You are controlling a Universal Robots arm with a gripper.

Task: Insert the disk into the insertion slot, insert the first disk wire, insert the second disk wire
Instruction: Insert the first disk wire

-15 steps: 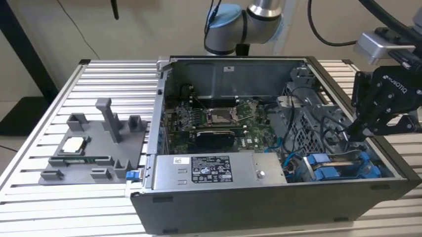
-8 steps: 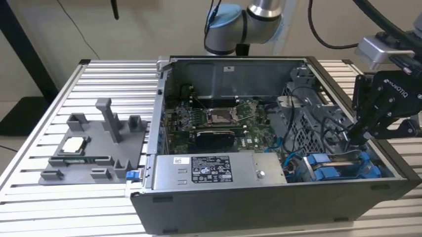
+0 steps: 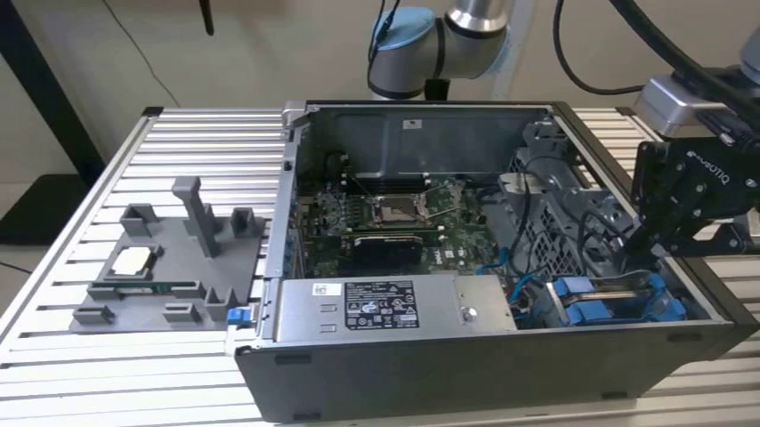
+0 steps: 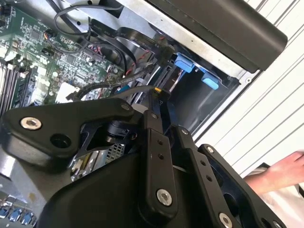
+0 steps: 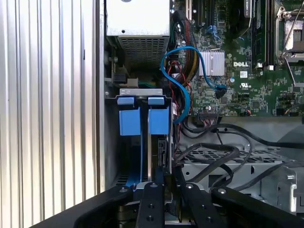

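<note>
One thing matters, mate: your hand (image 5: pixel 159 176), pinched together, hangs right at the end of the disk (image 5: pixel 157 121), which sits in the slot (image 5: pixel 140 91), long side running straight ahead.

A robotics lab bench set up for computer assembly.
An open dark grey metal computer case (image 3: pixel 475 378) lies on a table of ribbed aluminium slats (image 3: pixel 178 133), beside a grey moulded plastic parts fixture (image 3: pixel 178 267). A silver-and-blue jointed robot arm (image 3: pixel 428 40) rises behind, with black cables (image 3: pixel 582 76) hanging.
</note>
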